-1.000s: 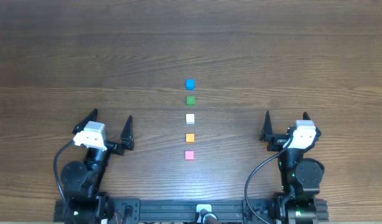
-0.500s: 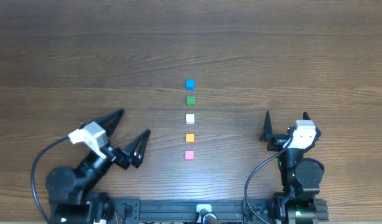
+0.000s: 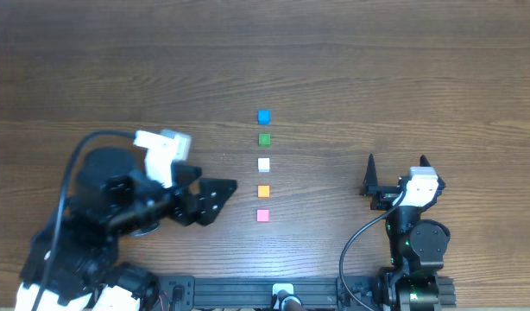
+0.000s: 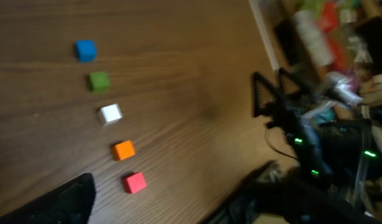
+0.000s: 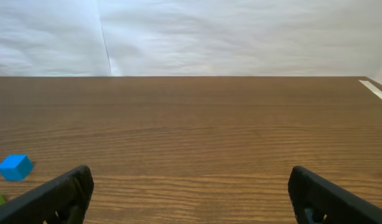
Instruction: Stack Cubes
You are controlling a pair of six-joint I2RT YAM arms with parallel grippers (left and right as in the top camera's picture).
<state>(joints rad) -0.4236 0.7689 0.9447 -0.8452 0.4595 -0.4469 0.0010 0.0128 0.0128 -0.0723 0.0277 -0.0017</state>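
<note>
Five small cubes lie in a straight row on the wooden table: blue, green, white, orange and pink. My left gripper is raised and turned toward the row, open and holding nothing, just left of the orange and pink cubes. Its wrist view looks down on the blue cube, green cube, white cube, orange cube and pink cube. My right gripper stands open and empty at the right, far from the row, with the blue cube off to its side.
The wooden table stretches wide behind and beside the row. The right arm appears in the left wrist view, with cluttered shelves beyond the table edge. A white wall backs the table.
The left arm has risen and swung right toward the cube row, its gripper turning to face the cubes. The right arm and all cubes stayed still.
</note>
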